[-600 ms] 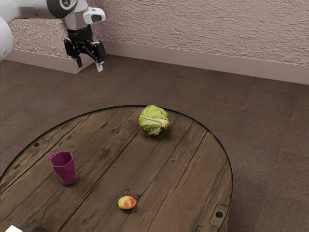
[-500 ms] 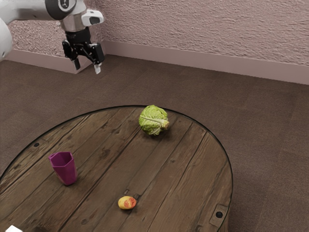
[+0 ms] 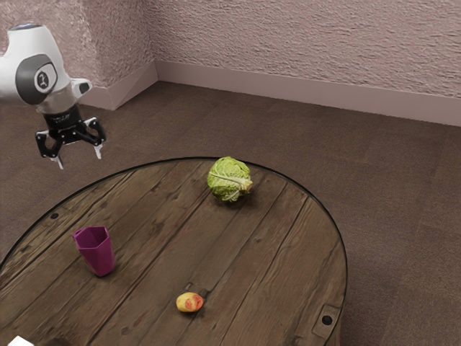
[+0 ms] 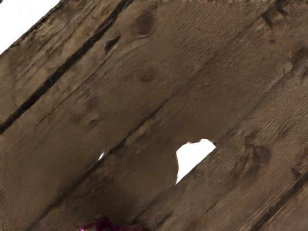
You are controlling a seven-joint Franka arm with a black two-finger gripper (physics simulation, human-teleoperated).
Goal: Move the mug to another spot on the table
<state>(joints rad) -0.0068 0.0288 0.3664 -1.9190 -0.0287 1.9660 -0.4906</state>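
Note:
A purple mug (image 3: 94,249) stands upright on the round wooden table (image 3: 238,267), near the edge at the exterior view's left. My gripper (image 3: 78,156) hangs open in the air well above the table, up and slightly left of the mug, with nothing between its fingers. In the wrist view the mug's purple rim (image 4: 107,225) peeks in just under the hand, over the table's planks (image 4: 144,110).
A green cabbage (image 3: 230,179) lies at the far side of the table. A small yellow-red apple (image 3: 189,302) rests near the front. A white object corner (image 3: 17,341) shows at the lower left edge. The planks have a white gap (image 4: 192,156).
My arm has swung from the back wall area down and toward the exterior view's left, ending lower and closer above the mug. The fingers stayed open. Mug, cabbage and apple have not moved.

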